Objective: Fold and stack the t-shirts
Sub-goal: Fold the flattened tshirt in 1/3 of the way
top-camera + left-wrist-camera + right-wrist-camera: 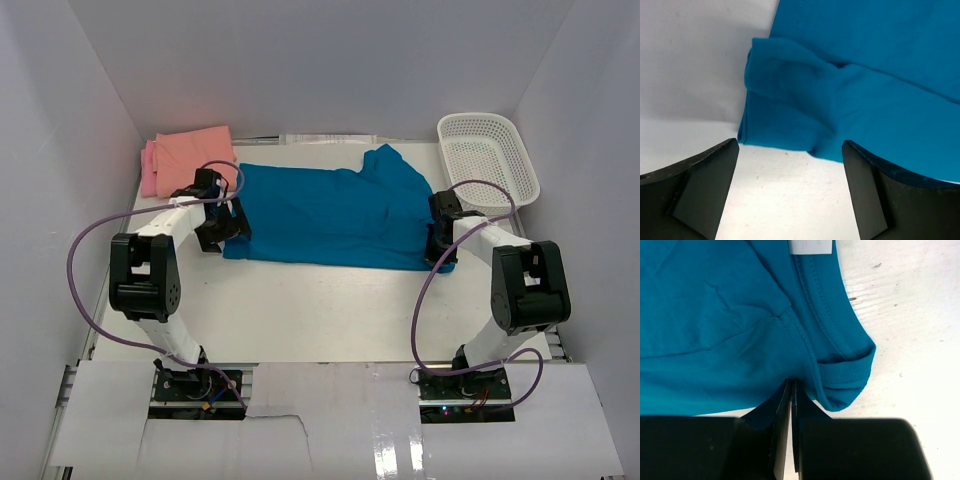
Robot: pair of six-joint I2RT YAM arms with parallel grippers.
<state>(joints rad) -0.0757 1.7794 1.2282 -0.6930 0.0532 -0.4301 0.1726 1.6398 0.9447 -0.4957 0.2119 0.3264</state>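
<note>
White tabletop (330, 310) runs wide between my bases and the near edge of the teal shirt (330, 215), spread flat across the middle. My right gripper (791, 390), bent low, is clamped on that edge by the collar (842, 374); my left gripper (790, 150) gapes wide at the bunched left corner.

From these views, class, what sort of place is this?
Probably a robot lab test cell: plain white walls box in the table, and a left arm and right arm are bolted at its near edge.
</note>
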